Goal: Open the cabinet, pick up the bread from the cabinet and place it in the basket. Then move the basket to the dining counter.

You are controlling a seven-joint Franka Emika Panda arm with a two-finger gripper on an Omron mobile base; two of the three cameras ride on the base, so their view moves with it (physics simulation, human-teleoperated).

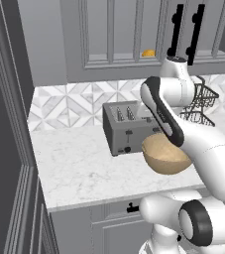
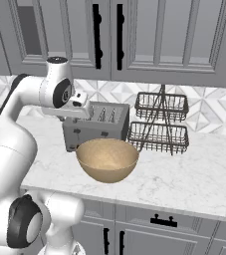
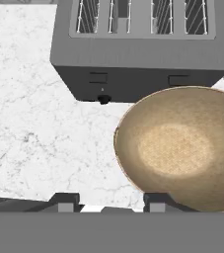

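The cabinet (image 2: 149, 35) hangs above the worktop with both glass doors closed, its black bar handles (image 2: 96, 35) side by side. Behind the glass in the left base view lies the bread (image 1: 148, 52), a small orange bun on the bottom shelf. The tan basket (image 2: 107, 159) stands on the marble just in front of the toaster, and it also fills the right of the hand view as the basket (image 3: 182, 148). My gripper (image 3: 109, 205) hovers above the worktop, pointing down, open with only marble between its fingertips; the basket rim lies by the right fingertip (image 3: 155, 200). The dining counter is out of view.
A grey toaster (image 2: 97, 127) sits behind the basket against the tiled backsplash. To its right stands a black two-tier wire rack (image 2: 159, 124). Low grey cabinets with short black handles (image 2: 163, 220) run below. A tall dark panel (image 1: 5, 124) bounds the worktop's left end.
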